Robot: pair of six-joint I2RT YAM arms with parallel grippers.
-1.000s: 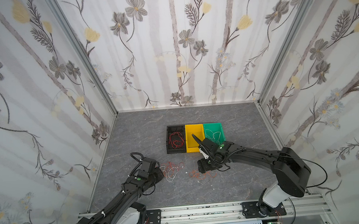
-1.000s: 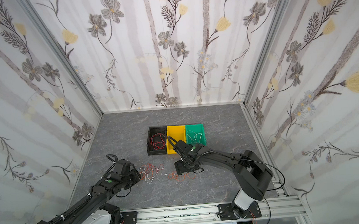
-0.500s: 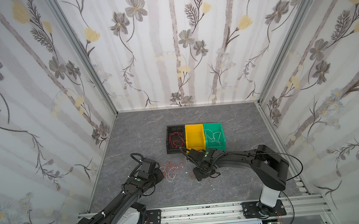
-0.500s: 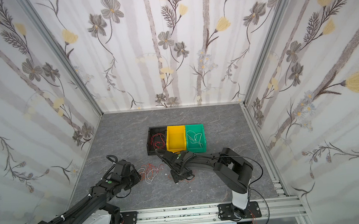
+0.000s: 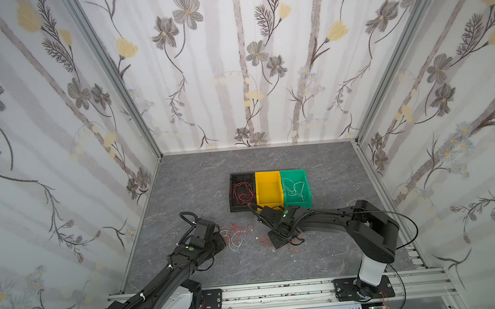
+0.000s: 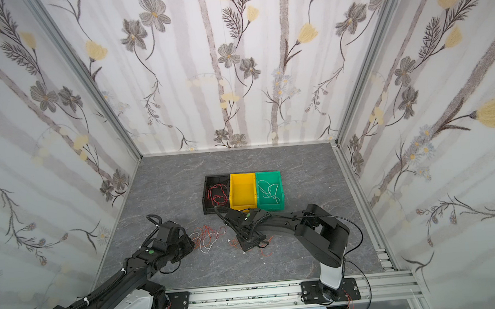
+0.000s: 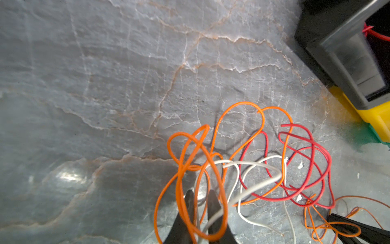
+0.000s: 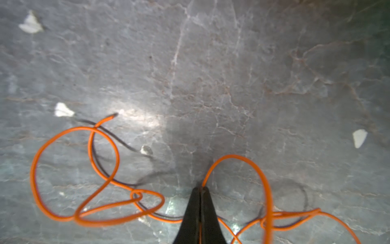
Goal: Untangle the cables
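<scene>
A tangle of orange, red and white cables (image 5: 236, 234) (image 6: 206, 235) lies on the grey floor in both top views. My left gripper (image 7: 200, 193) (image 5: 221, 241) sits at its left edge, jaws nearly together with orange and white strands (image 7: 213, 169) running between the fingers. To the right lies a separate orange cable (image 8: 76, 169) (image 5: 294, 248) in loose loops. My right gripper (image 8: 200, 188) (image 5: 277, 242) (image 6: 246, 246) is down on the floor, shut on one strand of it, which comes out at the fingertips.
Behind the cables three bins stand side by side: a black bin (image 5: 230, 192) with red cables in it, a yellow bin (image 5: 268, 183), and a green bin (image 5: 307, 186) with white cable. Small white scraps (image 8: 62, 109) lie on the floor. Patterned walls enclose the area.
My right gripper has come down from beside the bins to the loose orange cable, swung left, and closed on it. The left arm has not moved.
</scene>
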